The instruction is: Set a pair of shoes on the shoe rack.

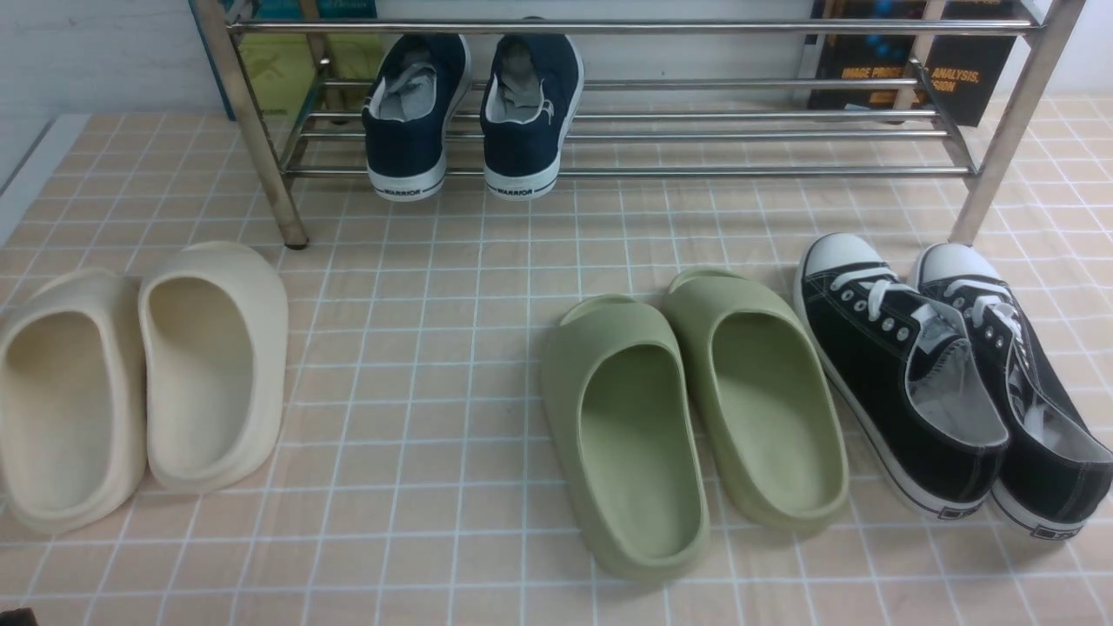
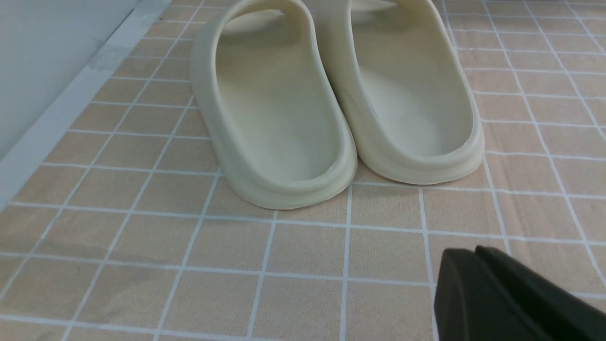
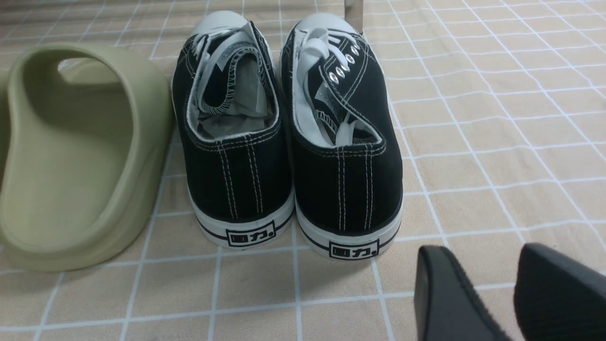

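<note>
- Navy slip-on sneakers [image 1: 469, 113] sit on the shoe rack [image 1: 696, 130], heels overhanging; a nudge could tip them off.
- Left hand [image 2: 478, 279] closed, empty; right hand [image 3: 492, 284] parted, empty.

floor [image 1: 487, 365]: peach tiles, white grid lines, fills the front view
wall [image 1: 96, 52]: white, at 10 o'clock, with a pale strip [image 1: 26, 174] along the floor's edge at 9
books [image 1: 956, 69]: dark cover with orange print at 1 o'clock; yellow-green one [image 1: 278, 69] at 11
light: soft, even, faint shadows
</note>
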